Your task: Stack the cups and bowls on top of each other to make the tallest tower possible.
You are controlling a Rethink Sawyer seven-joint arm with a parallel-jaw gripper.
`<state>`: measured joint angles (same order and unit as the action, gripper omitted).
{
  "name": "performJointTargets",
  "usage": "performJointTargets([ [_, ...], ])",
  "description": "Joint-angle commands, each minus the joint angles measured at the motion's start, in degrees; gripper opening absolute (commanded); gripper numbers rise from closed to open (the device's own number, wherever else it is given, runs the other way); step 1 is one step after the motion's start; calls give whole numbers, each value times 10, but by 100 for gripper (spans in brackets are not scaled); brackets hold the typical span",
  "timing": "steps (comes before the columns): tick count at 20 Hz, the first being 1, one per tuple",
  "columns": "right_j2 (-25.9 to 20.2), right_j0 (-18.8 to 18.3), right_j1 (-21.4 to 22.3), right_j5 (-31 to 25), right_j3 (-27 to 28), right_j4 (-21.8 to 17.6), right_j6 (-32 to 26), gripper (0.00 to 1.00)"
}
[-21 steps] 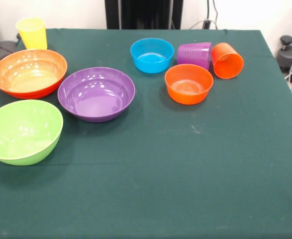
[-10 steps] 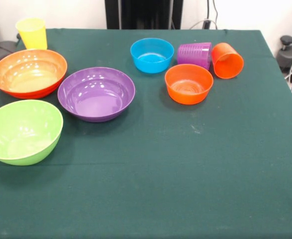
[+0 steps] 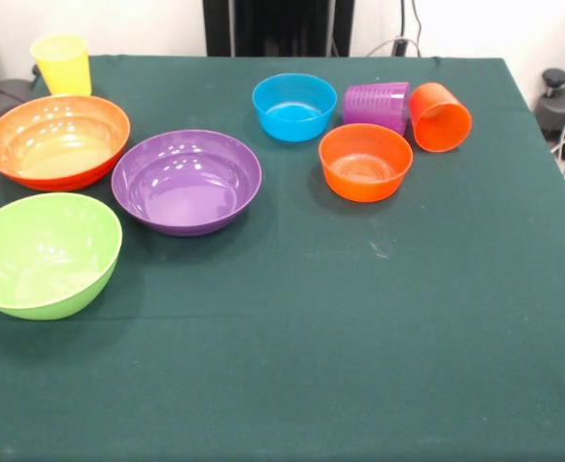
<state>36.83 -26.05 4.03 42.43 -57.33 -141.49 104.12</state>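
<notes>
No gripper shows in the front view. At the far left corner a yellow cup [image 3: 62,64] stands upright. In front of it sits a large orange bowl [image 3: 57,141], with a large purple bowl [image 3: 187,181] to its right and a lime green bowl [image 3: 43,254] tilted at the left edge. Further right are a small blue bowl [image 3: 294,106] and a small orange bowl [image 3: 365,162]. Behind the small orange bowl a ribbed purple cup [image 3: 376,105] and an orange cup [image 3: 440,116] lie on their sides, touching each other.
A dark green cloth [image 3: 359,327] covers the table. Cables and a black device [image 3: 563,106] lie beyond the table's right edge.
</notes>
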Motion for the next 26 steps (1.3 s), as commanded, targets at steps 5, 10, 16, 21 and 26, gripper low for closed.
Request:
performJointTargets([
  [5, -101, 71, -12, -33, -46, 25, -133, 0],
  [10, -105, 94, -2, -38, -60, 30, -140, 0],
  [16, -105, 117, 5, -44, -74, 35, -136, 0],
  [21, -106, 135, 13, -45, -87, 38, -130, 0],
  [26, -106, 158, 25, -50, -107, 43, -126, 0],
])
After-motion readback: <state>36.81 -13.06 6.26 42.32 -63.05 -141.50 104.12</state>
